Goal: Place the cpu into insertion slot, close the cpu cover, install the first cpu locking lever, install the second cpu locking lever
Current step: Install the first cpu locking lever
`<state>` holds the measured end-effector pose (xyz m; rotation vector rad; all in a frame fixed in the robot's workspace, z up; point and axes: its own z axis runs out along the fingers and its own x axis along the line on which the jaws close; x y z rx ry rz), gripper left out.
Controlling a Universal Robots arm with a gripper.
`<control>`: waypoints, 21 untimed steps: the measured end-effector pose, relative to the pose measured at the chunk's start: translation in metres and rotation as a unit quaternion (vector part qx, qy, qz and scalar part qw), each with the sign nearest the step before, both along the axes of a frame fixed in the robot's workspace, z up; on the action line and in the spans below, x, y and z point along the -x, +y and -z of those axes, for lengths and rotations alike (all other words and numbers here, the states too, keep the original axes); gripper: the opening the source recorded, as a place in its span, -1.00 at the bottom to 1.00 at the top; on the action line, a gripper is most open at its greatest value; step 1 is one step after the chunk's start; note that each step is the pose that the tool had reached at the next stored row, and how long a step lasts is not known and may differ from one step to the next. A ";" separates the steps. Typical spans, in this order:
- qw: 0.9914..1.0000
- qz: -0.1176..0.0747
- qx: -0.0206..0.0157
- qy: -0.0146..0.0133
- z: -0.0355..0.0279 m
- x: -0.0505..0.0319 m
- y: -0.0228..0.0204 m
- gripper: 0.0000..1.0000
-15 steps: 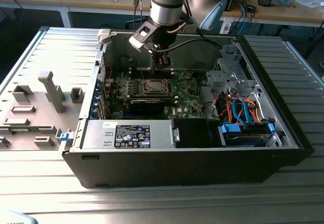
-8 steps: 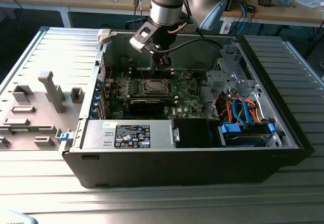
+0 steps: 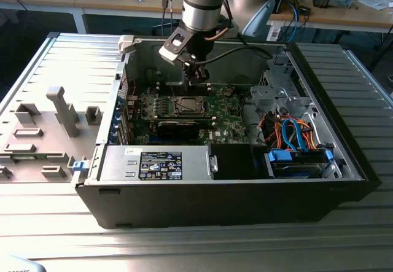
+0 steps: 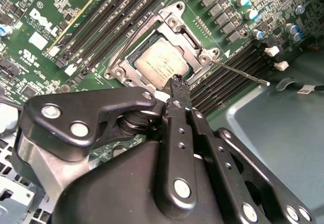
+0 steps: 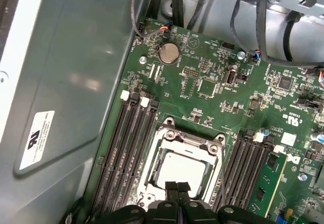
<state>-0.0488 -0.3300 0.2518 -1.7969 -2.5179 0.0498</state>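
Note:
The cpu [image 4: 161, 64] lies flat in the insertion slot [image 3: 184, 105] in the middle of the green motherboard [image 5: 212, 90]; its silvery-tan top shows through the window of the cpu cover [image 4: 177, 24], which lies down over it. In the first wrist view the cpu [image 5: 179, 166] and cover [image 5: 190, 139] sit just beyond the fingertips. One thin locking lever [image 4: 243, 73] sticks out loose from a corner of the cover, over the memory slots. My gripper [image 4: 179, 81] is shut with nothing in it, its tips just above the cover's edge. In the exterior view the gripper [image 3: 198, 75] hangs above the socket.
Long black memory slots [image 5: 126, 148] flank the socket on both sides. The open computer case [image 3: 344, 155] has a grey side wall [image 5: 66, 72] close by, cables [image 3: 288, 131] and a drive bay at the exterior view's right, and a power supply [image 3: 159, 164] in front.

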 end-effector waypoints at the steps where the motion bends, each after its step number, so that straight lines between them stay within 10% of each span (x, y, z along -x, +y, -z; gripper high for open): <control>1: 1.000 -0.003 0.000 0.000 0.0000 0.0000 0.0000 -0.79; 21: 0.998 -0.055 0.000 0.000 0.0008 -0.0001 0.0000 -0.79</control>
